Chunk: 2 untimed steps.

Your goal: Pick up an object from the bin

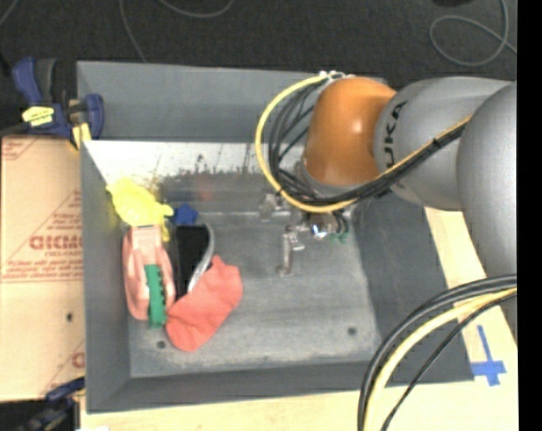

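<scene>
The grey metal bin [253, 92] holds a small cluster of loose things, all gathered on its 9 o'clock side, while the rest of its floor is plain grey metal. At the 10 o'clock end of the cluster lies a crumpled yellow piece [138, 203]. Just toward 3 o'clock from it is a small blue thing [185, 214]. Toward 6 o'clock from the yellow piece lies a long pink object [140, 268], close to the bin's 9 o'clock wall, with a green toothed strip [154, 296] lying along it. Beside the pink object, toward 3 o'clock, is a black object [192, 251] with a pale curved edge. A coral-red cloth [206, 305] is touching the black object's lower end and spreads toward 5 o'clock. The arm comes in from 3 o'clock, with its orange cover [343, 133] and looped cables [280, 119] above the bin's 1 o'clock part. The gripper [289, 255] hangs near the middle of the bin, over the grey floor. The cluster lies apart from it toward 9 o'clock, and the black object and the coral-red cloth are the nearest things to it. I cannot tell whether the gripper is apart or together.
</scene>
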Available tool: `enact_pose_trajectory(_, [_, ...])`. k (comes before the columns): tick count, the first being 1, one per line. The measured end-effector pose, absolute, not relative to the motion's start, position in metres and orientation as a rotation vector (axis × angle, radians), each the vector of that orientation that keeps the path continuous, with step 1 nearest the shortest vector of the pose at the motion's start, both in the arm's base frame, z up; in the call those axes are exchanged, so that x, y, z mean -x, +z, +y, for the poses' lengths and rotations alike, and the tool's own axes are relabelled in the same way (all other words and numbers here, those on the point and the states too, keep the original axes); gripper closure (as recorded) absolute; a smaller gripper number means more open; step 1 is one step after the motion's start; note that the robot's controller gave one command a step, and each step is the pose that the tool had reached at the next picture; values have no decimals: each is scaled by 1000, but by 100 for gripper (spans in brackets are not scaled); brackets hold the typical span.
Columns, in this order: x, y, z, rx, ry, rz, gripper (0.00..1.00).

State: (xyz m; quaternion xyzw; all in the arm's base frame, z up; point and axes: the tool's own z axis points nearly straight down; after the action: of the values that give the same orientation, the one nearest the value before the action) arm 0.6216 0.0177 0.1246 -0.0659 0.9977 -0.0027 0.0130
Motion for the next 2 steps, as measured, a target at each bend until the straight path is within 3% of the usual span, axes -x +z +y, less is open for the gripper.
enact_pose_trajectory(1, [-609, 84, 56, 124, -3, 3125, 0])
enact_pose_trajectory(2, [-596, 84, 70, 273, -7, 3115, 0])
